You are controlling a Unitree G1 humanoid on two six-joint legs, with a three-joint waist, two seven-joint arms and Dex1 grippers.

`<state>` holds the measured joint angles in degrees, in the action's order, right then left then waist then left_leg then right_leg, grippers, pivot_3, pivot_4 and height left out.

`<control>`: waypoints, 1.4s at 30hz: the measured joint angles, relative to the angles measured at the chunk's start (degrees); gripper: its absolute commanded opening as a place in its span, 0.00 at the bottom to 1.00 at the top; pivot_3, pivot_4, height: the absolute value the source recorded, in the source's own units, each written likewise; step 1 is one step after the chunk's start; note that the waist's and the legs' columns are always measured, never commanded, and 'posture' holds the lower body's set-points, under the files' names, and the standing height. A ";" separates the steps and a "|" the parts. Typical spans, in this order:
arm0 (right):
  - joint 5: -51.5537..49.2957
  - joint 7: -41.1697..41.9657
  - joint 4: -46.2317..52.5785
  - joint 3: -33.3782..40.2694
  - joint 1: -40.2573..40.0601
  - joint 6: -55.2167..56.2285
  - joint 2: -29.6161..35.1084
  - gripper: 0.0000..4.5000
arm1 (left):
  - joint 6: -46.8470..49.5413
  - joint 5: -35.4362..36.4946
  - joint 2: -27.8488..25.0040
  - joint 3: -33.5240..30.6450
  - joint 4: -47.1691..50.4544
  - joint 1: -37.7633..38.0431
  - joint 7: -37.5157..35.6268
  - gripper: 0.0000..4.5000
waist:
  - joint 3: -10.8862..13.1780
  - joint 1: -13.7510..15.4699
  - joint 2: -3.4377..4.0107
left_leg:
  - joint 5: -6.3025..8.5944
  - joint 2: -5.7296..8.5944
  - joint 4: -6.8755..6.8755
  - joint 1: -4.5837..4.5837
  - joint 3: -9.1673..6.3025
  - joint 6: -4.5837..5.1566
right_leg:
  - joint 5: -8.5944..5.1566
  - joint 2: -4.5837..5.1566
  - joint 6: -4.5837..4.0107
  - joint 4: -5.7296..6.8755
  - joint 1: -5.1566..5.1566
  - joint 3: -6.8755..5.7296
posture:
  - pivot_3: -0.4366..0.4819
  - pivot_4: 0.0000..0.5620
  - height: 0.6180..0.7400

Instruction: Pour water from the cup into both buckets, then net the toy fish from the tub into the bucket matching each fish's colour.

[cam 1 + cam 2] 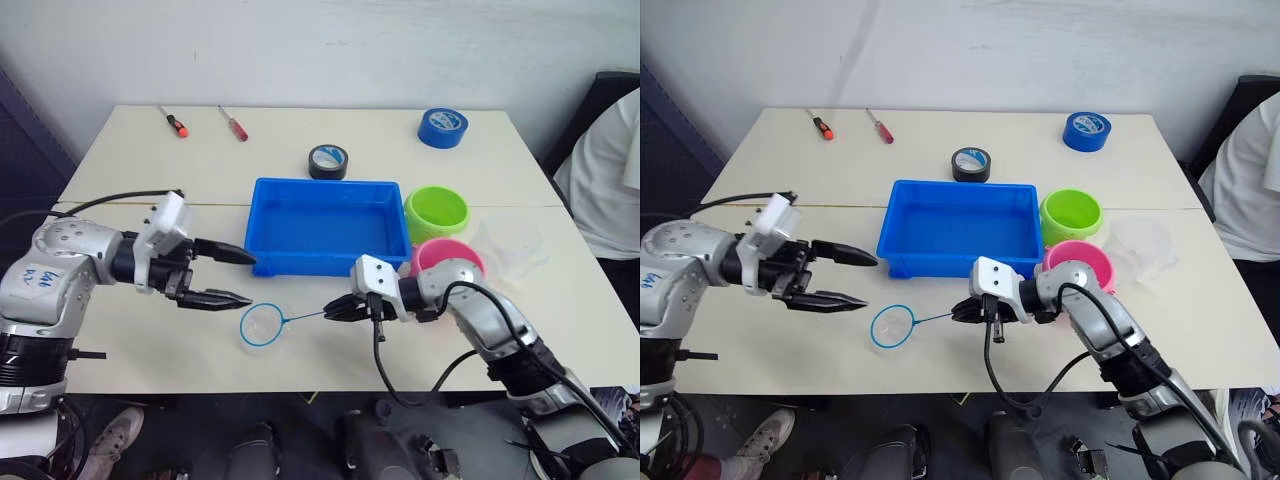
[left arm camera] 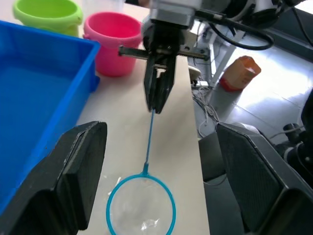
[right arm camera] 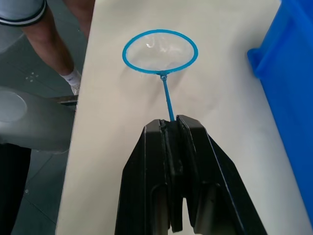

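The right gripper [image 1: 338, 308] has its jaws pressed together on the thin handle of the net [image 1: 263, 324], whose blue hoop is held above the worktop [image 1: 130, 350] near the front edge, just in front of the tub's near left corner. The left gripper [image 1: 238, 277] hangs just left of the hoop with its jaws spread wide, holding nothing, one finger reaching toward the tub's near left corner and the other pointing at the hoop. The tub [image 1: 326, 227] sits in the middle of the worktop; no fish can be made out inside it. The green bucket [image 1: 436, 213] stands just right of the tub, and the pink bucket [image 1: 446, 257] stands nearer, just beside the green one and right behind the right wrist. The clear cup [image 1: 511, 244] stands upright right of both buckets. At the far side lie two screwdrivers [image 1: 176, 123], a black tape roll [image 1: 328, 161] and a blue tape roll [image 1: 442, 127]. A person in white [image 1: 606, 180] sits at the right edge.
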<state>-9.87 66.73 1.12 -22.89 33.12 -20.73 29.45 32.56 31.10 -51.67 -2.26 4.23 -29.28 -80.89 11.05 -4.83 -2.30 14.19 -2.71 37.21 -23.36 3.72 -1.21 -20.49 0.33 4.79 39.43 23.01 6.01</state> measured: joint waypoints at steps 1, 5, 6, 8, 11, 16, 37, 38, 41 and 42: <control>0.77 -0.10 -1.68 -0.44 0.28 1.27 -0.59 0.00 | -0.19 -0.01 0.01 0.50 0.01 0.00 -0.03 0.86 | 0.00 0.01 0.00 | 0.00 0.00 0.00 0.00 0.00 0.00 | 0.00 0.00 0.00 0.00 0.00 0.00 | 0.48 0.27 0.95; 3.03 -1.04 -9.45 -1.38 1.81 5.91 -3.89 0.00 | -1.61 -0.91 -0.01 1.42 -0.13 -0.05 0.01 0.86 | 0.00 -0.22 0.00 | 0.00 -0.01 -0.01 0.04 0.02 0.00 | 0.00 -0.03 0.00 0.03 -0.01 0.02 | 0.48 0.27 0.95; 3.46 -1.21 -10.95 -1.40 2.25 6.70 -4.40 0.00 | -1.95 -1.13 -0.01 1.59 -0.19 -0.04 0.06 0.86 | 0.00 -0.20 0.00 | 0.00 -0.01 -0.01 0.04 0.01 0.00 | 0.00 -0.03 0.00 0.04 -0.01 0.01 | 0.48 0.27 0.95; 4.02 -1.23 -12.77 -1.40 2.90 8.12 -5.00 0.00 | -2.10 -1.26 -0.01 1.65 -0.23 -0.04 0.21 0.86 | 0.00 -0.12 0.00 | 0.00 -0.01 -0.02 0.04 0.00 -0.01 | 0.00 -0.03 0.00 0.02 -0.01 -0.01 | 0.48 0.27 0.95; 4.56 -1.28 -15.15 -1.38 3.97 9.67 -5.91 0.00 | -2.09 -1.26 0.14 1.63 -0.22 -0.05 1.36 0.86 | 0.00 -0.12 0.00 | 0.00 -0.01 -0.02 0.04 0.00 -0.01 | 0.00 0.00 0.00 0.01 -0.01 0.01 | 0.48 0.27 0.95; 4.99 -1.31 -17.30 -1.29 4.52 10.45 -6.23 0.40 | -1.99 -1.24 1.46 1.40 -0.26 -0.05 3.81 0.87 | 0.00 -0.14 0.00 | 0.00 -0.01 -0.02 0.04 -0.01 -0.01 | 0.00 0.00 0.00 0.01 -0.03 -0.01 | 0.48 0.27 0.95; -5.39 -17.97 30.72 17.94 -28.95 -17.98 5.87 0.81 | 5.82 -1.94 14.48 -14.70 12.18 27.25 38.66 0.87 | -0.09 0.19 -0.04 | 0.19 -0.01 -0.21 0.23 -0.31 0.07 | 0.04 0.17 0.03 -0.64 -0.61 -0.22 | 0.48 0.27 0.95; -5.39 -19.32 31.21 18.78 -31.30 -17.78 5.40 0.81 | 4.81 -2.48 16.30 -15.17 13.01 29.95 40.37 0.87 | -0.16 0.17 0.03 | 0.29 -0.02 -0.22 0.27 -0.30 0.10 | 0.04 0.18 0.04 -0.76 -0.69 -0.22 | 0.48 0.27 0.95; -4.84 -21.82 30.17 19.11 -35.12 -17.28 5.38 0.81 | 4.05 -4.03 19.74 -14.18 12.28 35.92 43.33 0.87 | -0.10 0.19 -0.10 | 0.37 -0.03 -0.18 0.09 -0.29 0.15 | 0.04 0.17 0.05 -0.87 -0.58 -0.23 | 0.48 0.27 0.95; -4.73 -22.14 30.16 19.12 -35.14 -16.88 5.41 0.81 | 3.72 -4.35 20.08 -14.02 12.16 36.38 43.61 0.87 | -0.10 0.24 -0.12 | 0.37 -0.03 -0.16 0.09 -0.30 0.15 | 0.05 0.17 0.06 -0.87 -0.59 -0.24 | 0.48 0.27 0.95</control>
<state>-14.60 44.59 31.28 -3.77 -2.02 -37.61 34.86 36.28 26.76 -31.59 -16.27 16.40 7.10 -37.28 10.95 -4.60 -2.42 14.56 -2.74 37.05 -23.27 3.42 -1.06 -20.45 0.50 4.85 38.56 22.43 5.78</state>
